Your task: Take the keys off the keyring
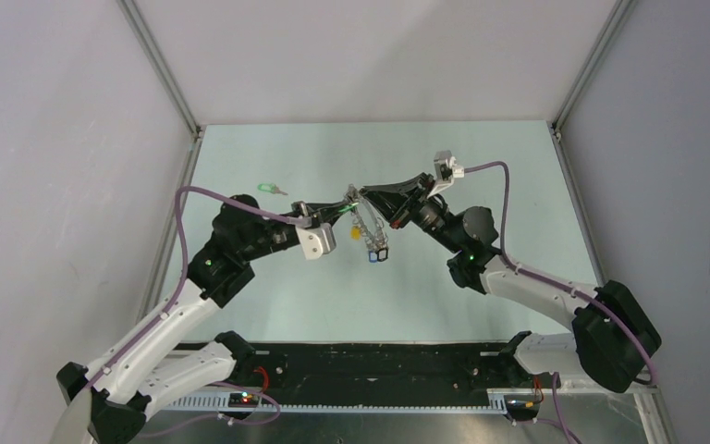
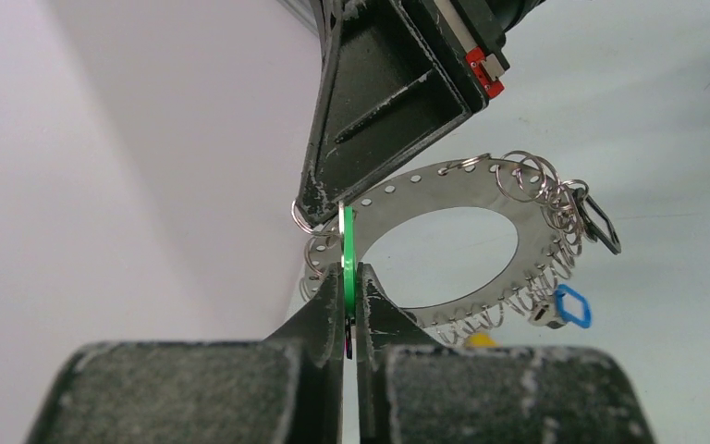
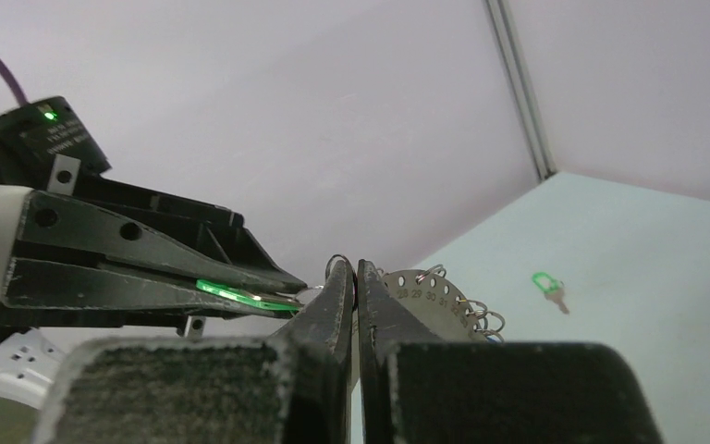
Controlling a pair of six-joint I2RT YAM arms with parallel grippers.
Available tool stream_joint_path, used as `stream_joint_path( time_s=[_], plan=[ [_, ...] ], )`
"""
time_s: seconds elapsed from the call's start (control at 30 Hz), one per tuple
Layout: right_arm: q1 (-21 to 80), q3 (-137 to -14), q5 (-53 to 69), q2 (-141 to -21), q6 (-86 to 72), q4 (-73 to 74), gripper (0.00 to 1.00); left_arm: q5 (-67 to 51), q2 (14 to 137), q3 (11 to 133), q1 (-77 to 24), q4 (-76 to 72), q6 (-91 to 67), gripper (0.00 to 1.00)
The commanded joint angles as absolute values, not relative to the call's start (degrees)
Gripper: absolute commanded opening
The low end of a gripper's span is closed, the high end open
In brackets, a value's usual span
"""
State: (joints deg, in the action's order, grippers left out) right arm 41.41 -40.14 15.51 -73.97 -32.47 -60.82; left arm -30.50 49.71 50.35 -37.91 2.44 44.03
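The keyring (image 2: 462, 231) is a flat silver ring fringed with small wire loops, held in the air between both grippers. My right gripper (image 3: 355, 277) is shut on a small wire loop at the keyring's rim (image 3: 430, 291). My left gripper (image 2: 348, 277) is shut on a green-headed key (image 2: 348, 254) that sits edge-on at the ring's rim. A blue key (image 2: 571, 306), a black key (image 2: 601, 225) and a yellow key (image 2: 481, 339) hang from the ring. In the top view the two grippers meet tip to tip, left (image 1: 337, 213) and right (image 1: 359, 195), with the ring (image 1: 370, 227) hanging below.
A loose green-headed key (image 1: 268, 189) lies on the pale table (image 1: 481, 166) behind and left of the grippers; it also shows in the right wrist view (image 3: 548, 285). Grey walls with metal frame posts close the table on three sides.
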Motion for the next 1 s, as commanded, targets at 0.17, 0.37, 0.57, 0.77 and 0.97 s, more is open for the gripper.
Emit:
stream_joint_path(
  time_s=[0.17, 0.37, 0.57, 0.77, 0.97],
  plan=[
    [40.7, -40.8, 8.1, -69.1, -22.6, -45.3, 0.0, -33.1, 47.8, 50.8, -38.8, 0.8, 43.4, 0.0],
    [40.6, -41.1, 9.9, -67.7, -20.7, -38.8, 0.0, -32.5, 48.2, 51.3, -38.0, 0.4, 42.1, 0.0],
    [40.5, -41.2, 12.4, -67.1, -19.7, -35.7, 0.0, -31.9, 48.3, 51.3, -37.5, 0.4, 41.7, 0.0],
    [39.9, -41.7, 17.8, -68.1, -20.3, -34.4, 0.0, -31.6, 48.5, 51.4, -37.4, 0.4, 41.1, 0.0],
    [38.6, -41.9, 22.5, -68.7, -20.6, -33.5, 0.0, -30.4, 48.7, 51.5, -37.4, 0.3, 40.2, 0.0]
  ],
)
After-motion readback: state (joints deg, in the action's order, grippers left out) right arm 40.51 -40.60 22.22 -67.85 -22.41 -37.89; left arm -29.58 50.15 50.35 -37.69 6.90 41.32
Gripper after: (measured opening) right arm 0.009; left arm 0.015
